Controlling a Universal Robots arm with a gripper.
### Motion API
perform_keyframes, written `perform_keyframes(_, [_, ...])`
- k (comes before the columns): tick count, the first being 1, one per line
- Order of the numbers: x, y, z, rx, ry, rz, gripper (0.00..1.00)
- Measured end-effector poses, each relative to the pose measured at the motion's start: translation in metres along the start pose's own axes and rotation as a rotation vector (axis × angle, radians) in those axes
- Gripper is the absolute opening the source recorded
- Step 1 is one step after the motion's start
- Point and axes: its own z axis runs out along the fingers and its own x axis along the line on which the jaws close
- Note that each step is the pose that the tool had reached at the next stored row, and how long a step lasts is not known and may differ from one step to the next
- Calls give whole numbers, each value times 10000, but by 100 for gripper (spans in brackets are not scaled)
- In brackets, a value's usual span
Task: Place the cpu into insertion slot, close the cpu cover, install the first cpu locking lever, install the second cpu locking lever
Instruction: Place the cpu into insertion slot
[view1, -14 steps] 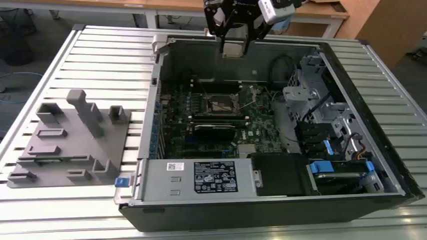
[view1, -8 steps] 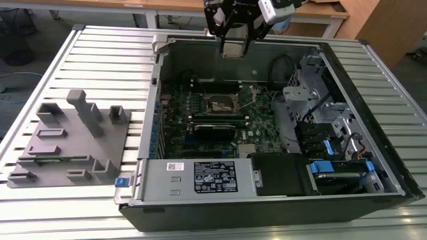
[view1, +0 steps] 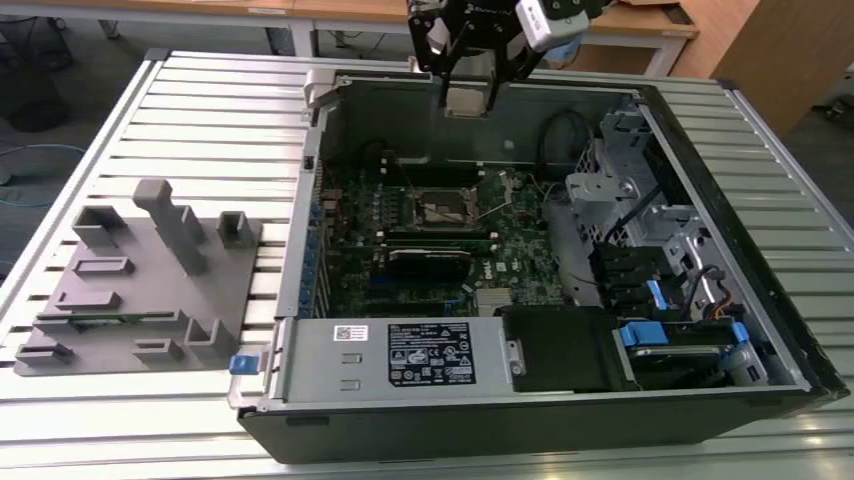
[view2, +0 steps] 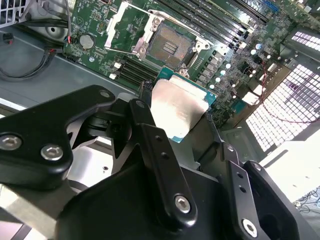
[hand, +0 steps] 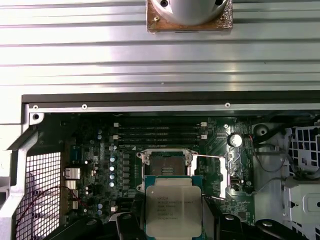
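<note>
Cpu (hand: 173, 207) is pinched by two opposite edges, fingers (view2: 150, 140) closed snug on it, up over the case (view1: 534, 432) toward the bench's (view1: 200, 120) far edge in the exterior view, well apart from the open insertion slot (hand: 166, 162). I'd guess light, stiff, fragile underneath: edges only. Bench is slatted metal; wooden tables (view1: 347, 12) behind.

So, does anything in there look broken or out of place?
Nothing stands out. The gripper holds the cpu over the open case; the insertion slot is bare, its cpu cover swung open beside it.
</note>
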Motion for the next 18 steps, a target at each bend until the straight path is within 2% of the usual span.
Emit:
perform_keyframes(10, [-1,-4,45,-1,0,0,54])
perform_keyframes(18, [-1,-5,52,-1,0,0,54])
